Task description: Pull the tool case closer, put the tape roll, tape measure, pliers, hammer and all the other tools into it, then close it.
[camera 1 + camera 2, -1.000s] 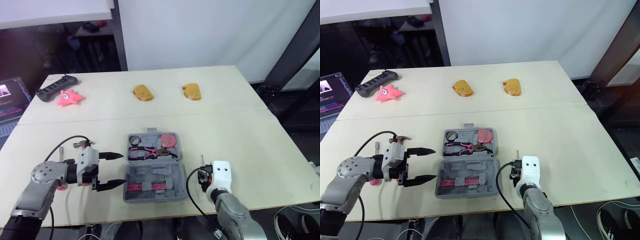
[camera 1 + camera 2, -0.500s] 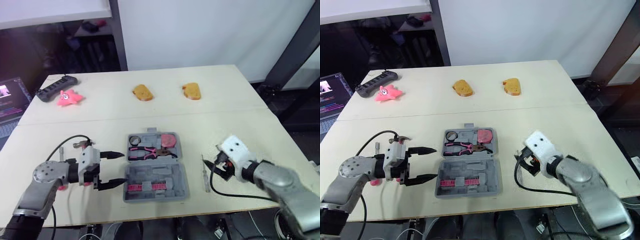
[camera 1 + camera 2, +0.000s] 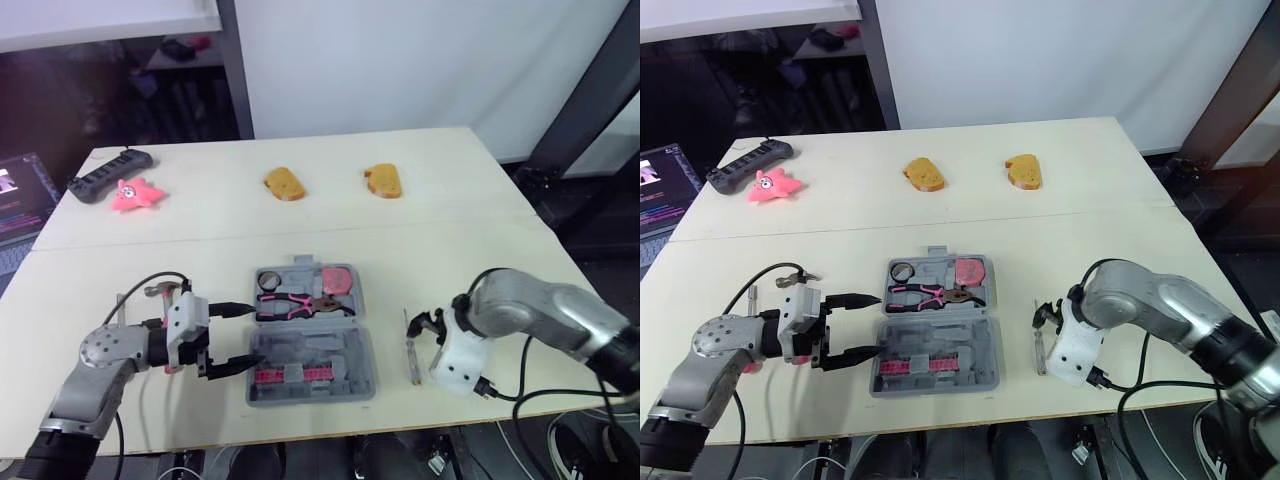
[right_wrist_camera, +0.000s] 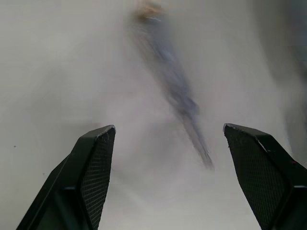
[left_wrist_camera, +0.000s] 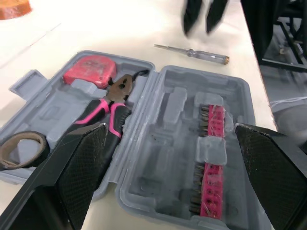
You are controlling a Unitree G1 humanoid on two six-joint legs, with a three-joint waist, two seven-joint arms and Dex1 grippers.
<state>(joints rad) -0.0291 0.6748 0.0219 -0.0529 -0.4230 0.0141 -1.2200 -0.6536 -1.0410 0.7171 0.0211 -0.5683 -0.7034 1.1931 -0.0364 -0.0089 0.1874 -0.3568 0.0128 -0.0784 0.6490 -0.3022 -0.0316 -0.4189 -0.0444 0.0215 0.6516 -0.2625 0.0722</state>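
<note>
tool case (image 3: 311, 336) lies open on the table (image 3: 500, 250), near the front edge and in front of the robot, its two halves flat. the far half holds the tape roll (image 3: 268, 283) in its left corner, the pink-handled pliers (image 3: 300, 303) across the middle and the red tape measure (image 3: 340, 280) in its right corner. the near half carries two pink strips of bits (image 3: 290, 374) in its moulded slots.

left gripper (image 3: 252, 334) hovers just beside the left edge of the case, pointing at it, fingers spread wide and holding nothing. hammer (image 3: 166, 290) seems to lie under the left forearm, outside the case, with a metal head showing behind the wrist; most of it is hidden.

screwdriver (image 3: 411, 347) lies on the bare table just right of the case, running front to back. right gripper (image 3: 426, 322) hangs above it, pointed down, fingers apart. in the right wrist view the tool lies blurred between the two open fingers (image 4: 91, 177), and i cannot tell whether they touch it.

two orange-brown lumps (image 3: 285, 184) sit well apart from the case at the back of the table. pink star toy (image 3: 135, 194) and a black power strip (image 3: 108, 174) lie at the back left corner, and a laptop (image 3: 15, 195) shows past the table's left edge.
</note>
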